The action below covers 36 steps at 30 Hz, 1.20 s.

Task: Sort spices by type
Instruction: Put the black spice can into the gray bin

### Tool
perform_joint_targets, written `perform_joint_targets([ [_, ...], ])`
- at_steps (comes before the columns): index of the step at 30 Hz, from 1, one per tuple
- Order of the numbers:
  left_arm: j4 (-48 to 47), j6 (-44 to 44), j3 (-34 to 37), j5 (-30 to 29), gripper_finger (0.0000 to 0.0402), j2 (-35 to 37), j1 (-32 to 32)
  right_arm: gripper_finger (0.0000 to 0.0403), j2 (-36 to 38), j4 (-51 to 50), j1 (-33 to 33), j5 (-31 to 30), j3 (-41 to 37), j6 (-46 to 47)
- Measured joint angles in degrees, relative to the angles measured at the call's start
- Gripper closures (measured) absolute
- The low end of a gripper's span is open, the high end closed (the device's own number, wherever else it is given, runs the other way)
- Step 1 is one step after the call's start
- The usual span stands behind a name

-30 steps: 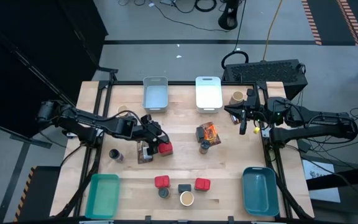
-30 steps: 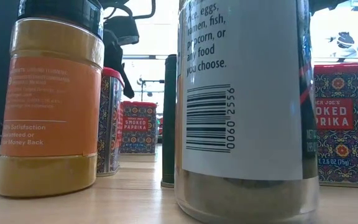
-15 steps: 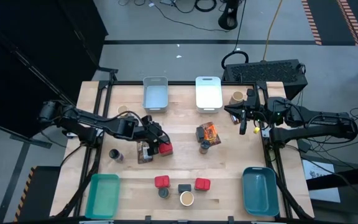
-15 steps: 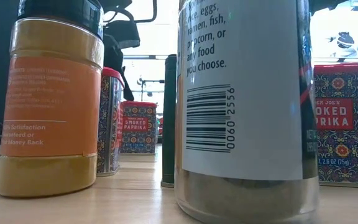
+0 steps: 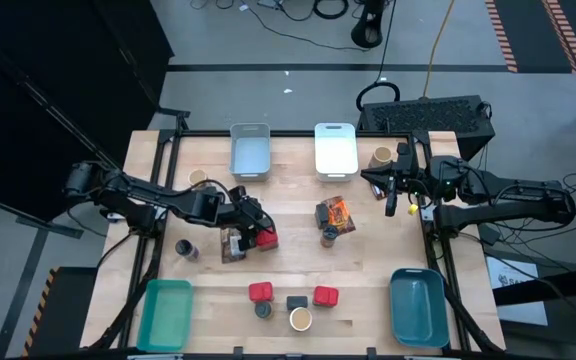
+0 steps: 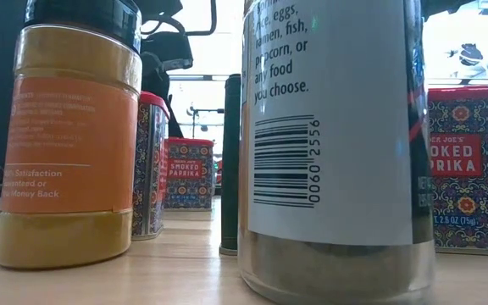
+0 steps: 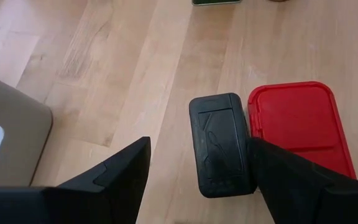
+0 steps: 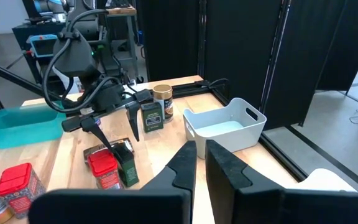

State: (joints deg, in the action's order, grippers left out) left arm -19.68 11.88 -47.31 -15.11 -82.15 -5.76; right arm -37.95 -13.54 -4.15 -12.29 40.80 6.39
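Observation:
A red-lidded tin [image 7: 297, 121] and a black-lidded box [image 7: 221, 143] stand side by side on the table at centre left; they also show in the high view [image 5: 265, 238] [image 5: 233, 243]. My left gripper [image 7: 197, 180] hovers open above them, pointing down, one finger on each side of the black lid and touching nothing. It also shows in the right wrist view [image 8: 114, 127]. My right gripper [image 8: 201, 165] is shut and empty, and waits at the table's right edge [image 5: 389, 192].
Grey [image 5: 250, 150] and white [image 5: 335, 150] bins stand at the far edge, teal [image 5: 165, 313] and blue [image 5: 417, 305] bins at the near corners. Red tins [image 5: 260, 292] [image 5: 325, 296] and jars [image 5: 300, 319] cluster at near centre. Packets [image 5: 334, 212] lie mid-table and a dark jar [image 5: 186, 249] stands at the left.

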Motion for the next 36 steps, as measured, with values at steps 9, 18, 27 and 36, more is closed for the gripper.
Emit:
perform_joint_targets([
  [9,-0.22,1.32,0.00,-0.81,0.0130,0.00,0.00,0.0385,0.00,-0.02,-0.01,0.00,0.00,-0.02],
  [18,-0.38,1.32,0.02,-4.51,0.0130,0.00,0.00,0.0385,0.00,-0.02,0.00,0.00,0.00,-0.02],
  [27,-0.34,1.27,0.04,-4.68,0.0130,0.00,0.01,0.0385,0.00,-0.02,0.00,0.00,0.00,-0.02],
  [36,-0.46,1.00,0.07,-5.36,0.0130,0.31,0.00,0.0385,0.00,-0.02,-0.02,0.02,0.00,-0.02],
])
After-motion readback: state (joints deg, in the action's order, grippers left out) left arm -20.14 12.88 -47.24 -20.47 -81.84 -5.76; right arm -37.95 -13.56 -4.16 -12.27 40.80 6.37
